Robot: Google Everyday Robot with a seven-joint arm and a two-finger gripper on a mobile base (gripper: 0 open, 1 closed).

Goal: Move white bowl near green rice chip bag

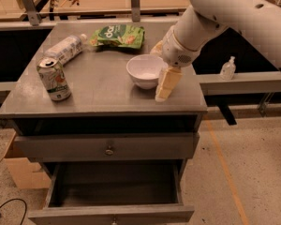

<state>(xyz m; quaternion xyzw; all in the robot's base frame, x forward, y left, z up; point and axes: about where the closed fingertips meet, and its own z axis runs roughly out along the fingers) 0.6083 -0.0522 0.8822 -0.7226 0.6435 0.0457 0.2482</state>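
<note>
The white bowl [144, 71] stands upright on the grey cabinet top [98, 90], right of centre. The green rice chip bag [119, 35] lies flat at the back of the top, a short gap behind the bowl. My gripper [161, 67] hangs from the white arm [225, 13] at the bowl's right side. It is open: one cream finger [166, 83] reaches down just right of and in front of the bowl, the other [156, 48] shows behind the bowl's right rim. Whether a finger touches the bowl I cannot tell.
A green-and-white drink can [54, 78] stands near the front left. A clear plastic bottle [65, 49] lies at the back left. The bottom drawer [113, 191] is pulled open. A cardboard box [23, 170] sits on the floor at left. A sanitiser bottle [228, 68] stands on the ledge at right.
</note>
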